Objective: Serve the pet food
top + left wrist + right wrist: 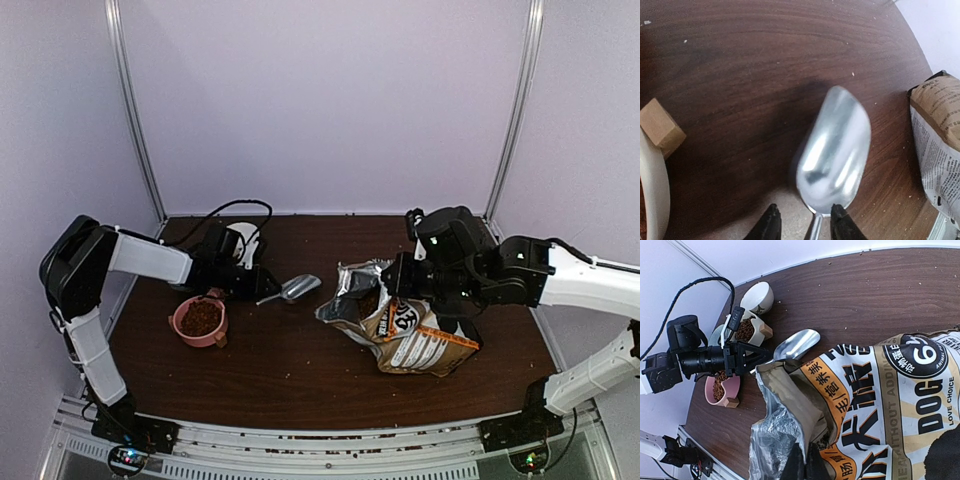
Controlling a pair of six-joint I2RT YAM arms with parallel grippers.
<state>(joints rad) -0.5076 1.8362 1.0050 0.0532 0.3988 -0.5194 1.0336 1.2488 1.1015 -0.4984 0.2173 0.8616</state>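
Currently: pet food is a loose heap of tiny dark reddish-brown pellets filling a pink bowl near the rim; single pieces are not resolved in the top view. In the right wrist view a second portion, same colour and grain, sits in a cream bowl at 1 o'clock from the pink one, the two bowls just beside each other. Pale crumbs lie scattered over the dark wood table.

Metal scoop is at 2 o'clock from the pink bowl in the top view. It is off the tabletop, casting a shadow, with its pan bare and shiny. Left gripper has its fingers partly open around the thin handle, which lies closer to one finger.

Printed foil bag lies at 4 o'clock from the scoop, mouth open toward it. Right gripper is pinched on the crumpled silver edge of the bag mouth.
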